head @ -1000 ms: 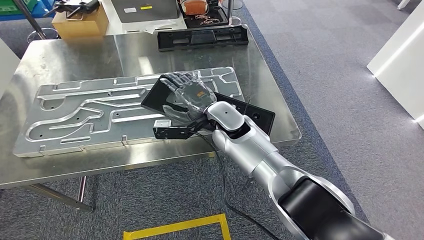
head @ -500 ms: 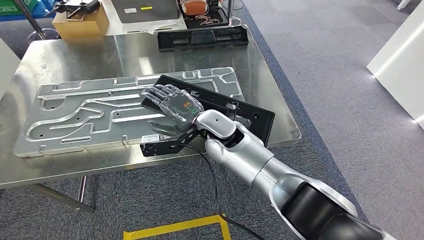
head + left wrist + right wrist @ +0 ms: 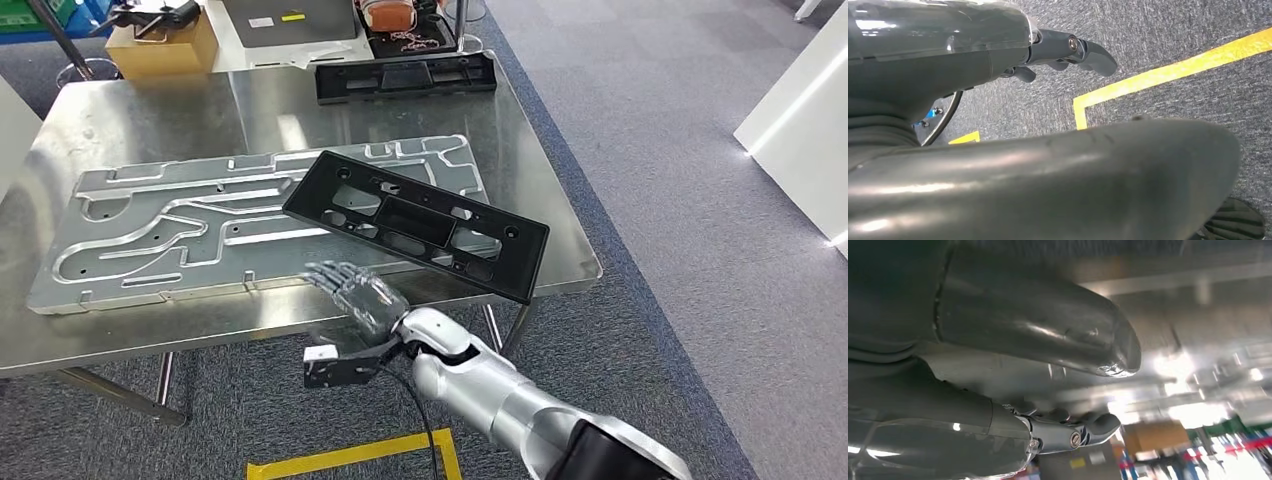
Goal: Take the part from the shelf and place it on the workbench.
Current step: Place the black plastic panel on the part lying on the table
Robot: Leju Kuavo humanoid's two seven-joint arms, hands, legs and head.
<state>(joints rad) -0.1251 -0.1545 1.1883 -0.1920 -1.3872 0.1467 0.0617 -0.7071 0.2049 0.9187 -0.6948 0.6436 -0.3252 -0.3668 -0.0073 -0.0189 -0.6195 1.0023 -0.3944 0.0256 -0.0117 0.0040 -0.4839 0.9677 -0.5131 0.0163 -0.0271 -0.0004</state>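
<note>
Now the black part (image 3: pixel 418 222), a long flat frame with cut-outs, lies at the middle of the head view, skewed across the right end of the grey machined plate (image 3: pixel 180 230) and reaching toward the workbench's (image 3: pixel 130 115) right front corner. Nothing touches it. Just below it in the frame, at the table's front edge, the right hand (image 3: pixel 360 296) is off the part, fingers spread apart and holding nothing; its silver arm runs down to the lower right. A second black part (image 3: pixel 405 76) lies along the far edge of the workbench, upper middle. Behind that, at the top of the frame, stand a cardboard box (image 3: pixel 160 45) and a grey case (image 3: pixel 290 20). In the left wrist view the left hand (image 3: pixel 1068 52) hangs over grey carpet crossed by yellow tape (image 3: pixel 1168 72), fingers loosely curled, nothing in them.
</note>
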